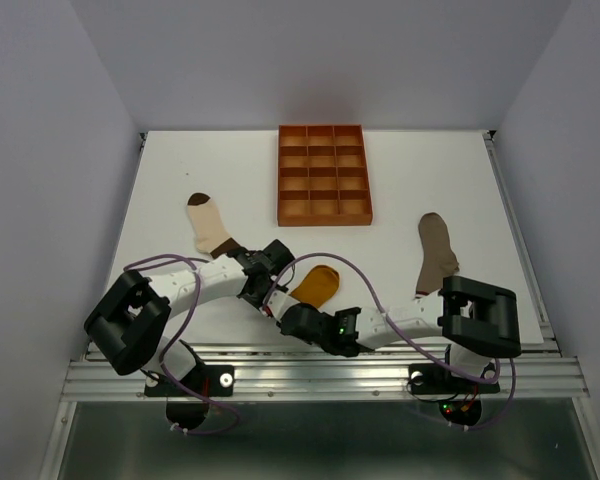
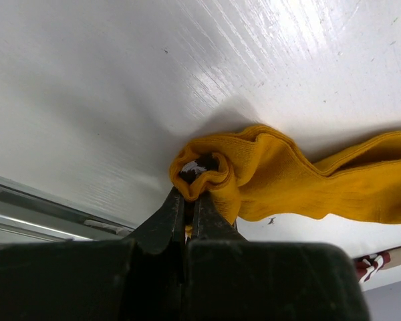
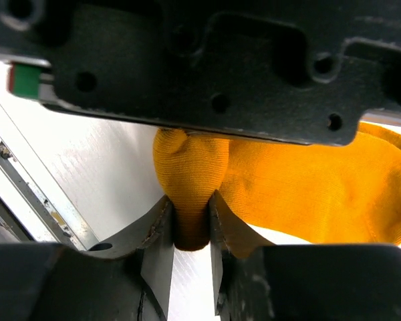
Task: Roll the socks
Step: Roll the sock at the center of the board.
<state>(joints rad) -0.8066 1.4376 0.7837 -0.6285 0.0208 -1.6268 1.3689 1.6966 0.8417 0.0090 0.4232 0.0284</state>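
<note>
The mustard-yellow sock (image 1: pixel 316 285) lies near the front middle of the table. My left gripper (image 1: pixel 277 297) is shut on its bunched cuff edge (image 2: pixel 207 175); the rest of the sock trails to the right (image 2: pixel 361 194). My right gripper (image 1: pixel 302 318) is shut on a fold of the same sock (image 3: pixel 190 200), pinched between both fingers. The taupe-brown sock (image 1: pixel 436 252) lies at the right. The cream sock (image 1: pixel 212 226) with a brown toe lies at the left, partly under my left arm.
The orange gridded tray (image 1: pixel 323 213) stands at the back middle. The metal rail (image 1: pixel 320 375) runs along the table's front edge, close to both grippers; it also shows in the left wrist view (image 2: pixel 47 207).
</note>
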